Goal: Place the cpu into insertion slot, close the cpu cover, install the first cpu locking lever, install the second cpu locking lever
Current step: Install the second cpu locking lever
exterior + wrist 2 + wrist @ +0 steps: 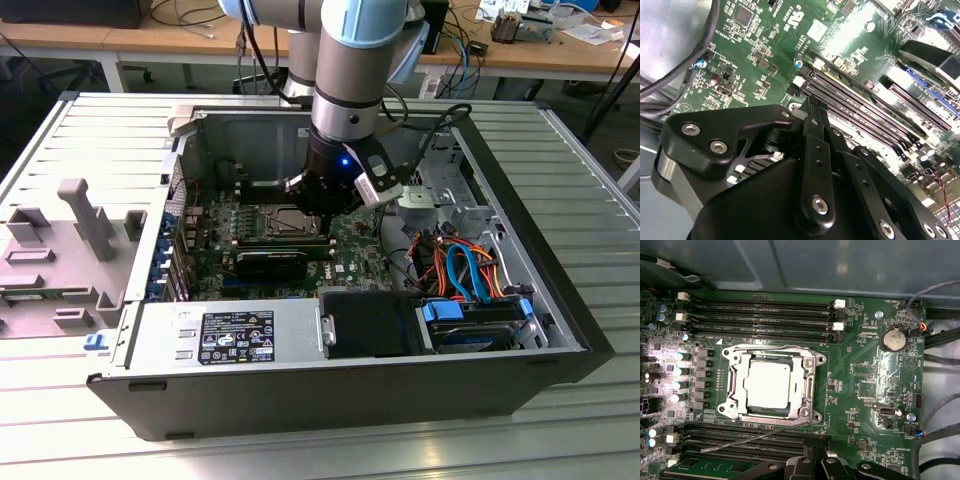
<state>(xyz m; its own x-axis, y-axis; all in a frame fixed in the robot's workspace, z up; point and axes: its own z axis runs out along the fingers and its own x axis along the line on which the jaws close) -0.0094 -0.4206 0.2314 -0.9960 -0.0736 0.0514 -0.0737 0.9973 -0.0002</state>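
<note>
Workbench (90,420) of ribbed aluminium carries everything in the exterior view's foreground. From that view's left we count one grey plastic fixture (70,235), then one open PC case (300,400) lying on its side. Inside the case: one power supply (230,335) along the near wall, one black shroud (365,325) beside it, then one blue-bracketed drive (470,320) under a tangle of orange and blue cables (465,265).

The arm drops into the case mid-frame, and its gripper (318,205) hangs just over the board, hiding part of the socket area from the exterior cam.

In the first wrist view the cpu (769,382) sits flat in the insertion slot (731,354), w/ the cpu cover (807,387) folded down around it. One thin locking lever (750,439) stands slanted and unlatched over the memory slots (765,320); we count four slots on the far side of the socket, more on the near side partly blocked by the gripper. One coin battery (892,338) sits beside them.

Fingertips (812,107) are drawn together near the lever's end; they don't pinch it.
</note>
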